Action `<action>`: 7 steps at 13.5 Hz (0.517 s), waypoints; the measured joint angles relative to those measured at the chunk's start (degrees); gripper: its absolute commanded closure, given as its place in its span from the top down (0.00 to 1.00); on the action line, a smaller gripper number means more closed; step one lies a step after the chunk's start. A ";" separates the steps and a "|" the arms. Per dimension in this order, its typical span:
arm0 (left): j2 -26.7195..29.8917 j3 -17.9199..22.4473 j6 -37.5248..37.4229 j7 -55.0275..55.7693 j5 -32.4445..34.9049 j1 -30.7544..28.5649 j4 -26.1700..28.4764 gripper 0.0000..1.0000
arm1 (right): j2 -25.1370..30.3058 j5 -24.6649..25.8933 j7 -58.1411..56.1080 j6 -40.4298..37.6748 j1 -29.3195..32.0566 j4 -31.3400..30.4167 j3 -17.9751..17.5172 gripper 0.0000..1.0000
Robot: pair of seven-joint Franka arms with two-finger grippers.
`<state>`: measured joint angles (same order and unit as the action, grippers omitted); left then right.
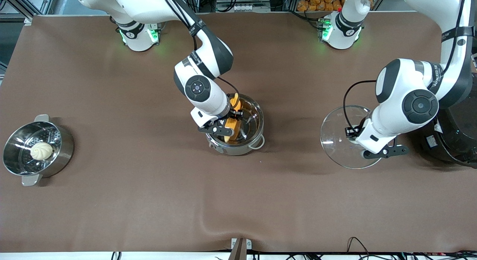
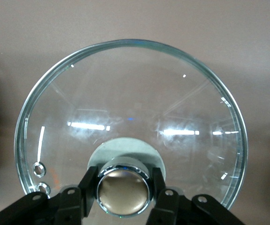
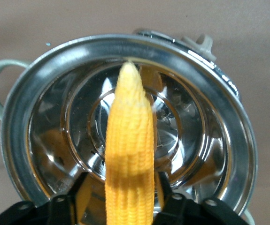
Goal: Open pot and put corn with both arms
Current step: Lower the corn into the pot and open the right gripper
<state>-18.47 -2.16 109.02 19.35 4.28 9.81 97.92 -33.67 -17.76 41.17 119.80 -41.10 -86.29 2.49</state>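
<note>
Over pot (image 1: 242, 140): right gripper (image 1: 231, 122) around corn (image 1: 231, 122), grip unclear | left gripper (image 2: 123, 187) clamps lid knob (image 2: 123, 190)

Our two arms (image 1: 201, 81) are glossy white shells with black joint bands and round black caps ringed in grey. Green lights glow at both bases (image 1: 139, 34) near the top of the front view. Thin black cables run along the links, strapped by black bands with white lettering. Our grippers (image 1: 220, 130) are matte black, with small screws showing on the finger mounts (image 2: 167, 192).
</note>
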 measured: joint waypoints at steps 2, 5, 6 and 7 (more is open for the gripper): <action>1.23 -0.01 6.06 -0.21 0.00 -0.60 5.96 0.00 | 0.06 0.01 -0.03 0.02 0.57 1.68 0.54 1.00; 1.78 -0.13 11.06 -0.21 0.00 -0.92 11.73 0.00 | 2.09 0.04 -1.93 -5.25 4.44 4.37 1.08 1.00; 1.83 -0.12 11.35 -0.21 0.00 -1.28 12.58 0.00 | 3.61 0.09 -2.52 -7.60 6.52 4.74 1.21 1.00; 1.86 -0.13 11.64 -0.21 0.00 -1.76 13.31 0.00 | 5.91 0.97 -3.32 -9.74 9.56 4.82 1.34 1.00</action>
<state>-16.60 -2.30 120.66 19.15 4.28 8.04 111.23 -27.76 -16.79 37.86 110.06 -31.54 -81.47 3.83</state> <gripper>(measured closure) 0.493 0.000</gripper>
